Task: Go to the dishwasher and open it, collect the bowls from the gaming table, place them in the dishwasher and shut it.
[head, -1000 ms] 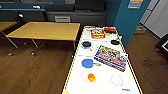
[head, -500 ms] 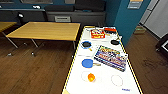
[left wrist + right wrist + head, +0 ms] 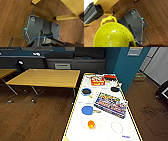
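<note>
Bowls and clutter on the white gaming bench

Gaming table [image 3: 105, 122], a long white-topped bench with a yellow edge, runs away from the camera in the head view. On it lie a blue bowl [image 3: 87, 110] near the middle, a darker bowl with a blue rim [image 3: 86, 91] farther on, and a black bowl [image 3: 114, 89] by the far right edge. A wide colourful game box [image 3: 111, 104] lies slantwise between them, just beside the blue bowl, with a red box [image 3: 97, 80] beyond it at the far end. Nearer the camera an orange ball [image 3: 91, 124] rests on the white top, inside what may be a clear dish; the view is too soft to be sure.

To the left, well apart across the wooden floor [image 3: 37, 119], stands a yellow-wood bench [image 3: 45, 77], and a teal wall corner [image 3: 130, 69] rises close to the right far end of the gaming table.

In the right wrist view a yellow colander [image 3: 114, 36] with a loop handle sits large beside the arm's dark plate, over the floor. Whether the right claw grasps it, I cannot tell. The left claw's state cannot be told either.
</note>
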Controlling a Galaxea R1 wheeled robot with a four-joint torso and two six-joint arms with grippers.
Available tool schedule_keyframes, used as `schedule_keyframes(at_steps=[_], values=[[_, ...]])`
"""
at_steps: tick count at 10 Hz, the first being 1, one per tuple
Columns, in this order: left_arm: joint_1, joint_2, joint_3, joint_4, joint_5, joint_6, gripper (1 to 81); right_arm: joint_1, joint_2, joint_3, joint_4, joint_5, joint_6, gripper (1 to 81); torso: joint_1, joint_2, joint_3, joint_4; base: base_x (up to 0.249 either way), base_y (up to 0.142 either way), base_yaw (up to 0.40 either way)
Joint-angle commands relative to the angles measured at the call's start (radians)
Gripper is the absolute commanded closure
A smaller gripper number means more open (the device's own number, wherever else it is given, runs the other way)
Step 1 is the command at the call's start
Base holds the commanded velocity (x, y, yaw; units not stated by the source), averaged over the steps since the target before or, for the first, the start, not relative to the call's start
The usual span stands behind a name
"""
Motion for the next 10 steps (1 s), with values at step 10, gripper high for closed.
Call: schedule_keyframes(at_steps=[10], values=[[-0.865, -0.193, 0.327, 0.009, 0.462, -0.442, 1.0, 0.037, 0.041, -0.033, -0.035, -0.021, -0.007, 81.1, 0.0, 0.0, 0.0, 0.0, 0.0, 0.0, 0.0]])
